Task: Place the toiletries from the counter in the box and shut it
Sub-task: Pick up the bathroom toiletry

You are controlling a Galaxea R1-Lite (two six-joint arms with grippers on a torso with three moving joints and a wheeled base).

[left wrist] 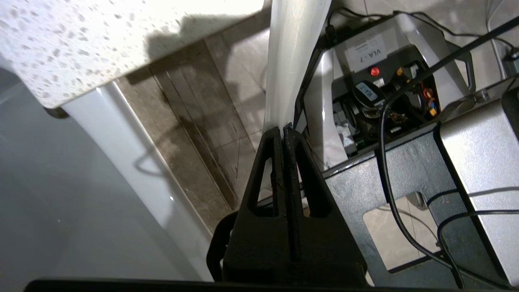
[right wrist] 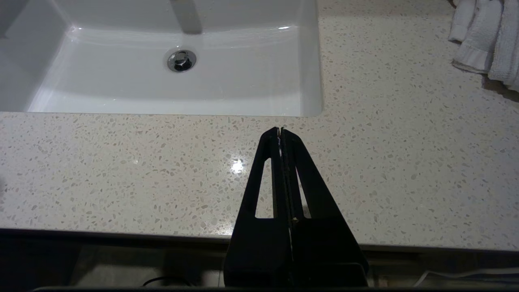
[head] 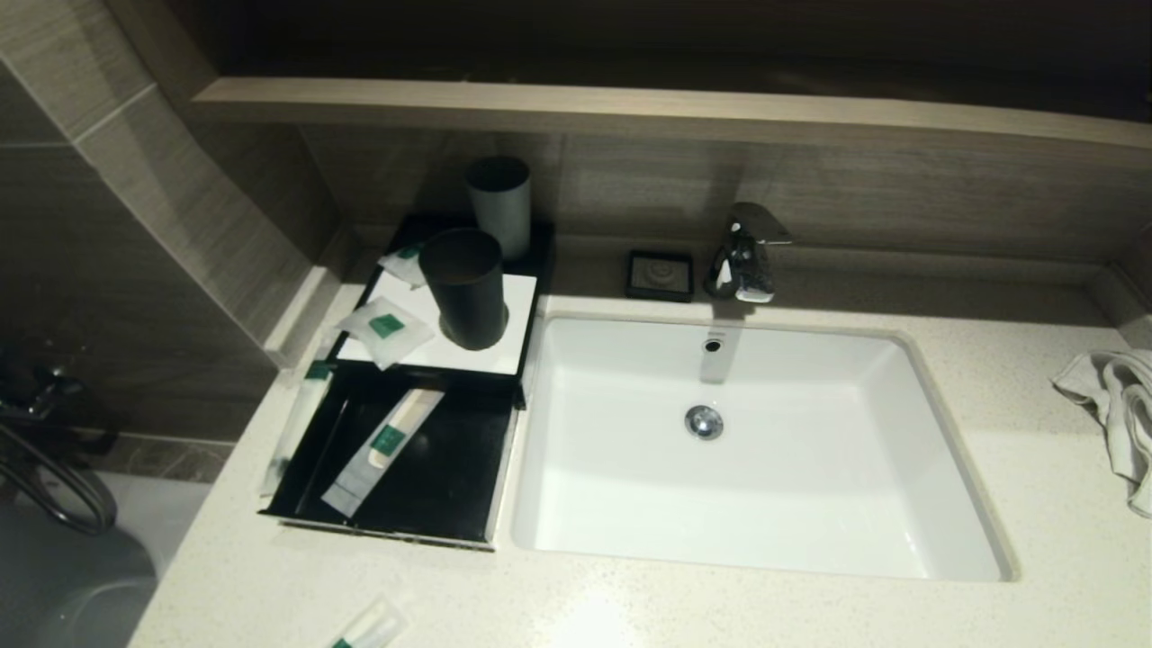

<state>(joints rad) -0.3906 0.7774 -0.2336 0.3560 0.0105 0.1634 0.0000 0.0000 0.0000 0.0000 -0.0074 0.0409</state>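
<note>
The black box point(head: 423, 355) stands left of the sink, its drawer point(head: 432, 504) pulled out. One long sachet point(head: 382, 448) lies in the drawer and another point(head: 301, 409) lies along the drawer's left rim. Two squarish sachets point(head: 385, 328) point(head: 405, 261) rest on the white top panel. My left gripper point(left wrist: 282, 129) is out of the head view, beyond the counter's front edge, shut on a long translucent sachet point(left wrist: 292, 61); its tip shows in the head view point(head: 367, 625). My right gripper point(right wrist: 280, 129) is shut and empty over the counter point(right wrist: 385, 162) in front of the sink.
A black cup point(head: 465, 286) stands on the box's top panel, with a grey cup point(head: 499, 202) behind it. The white sink point(head: 810, 504), faucet point(head: 742, 252) and small black soap dish point(head: 660, 274) lie to the right. A white towel point(head: 1116, 405) lies at the far right.
</note>
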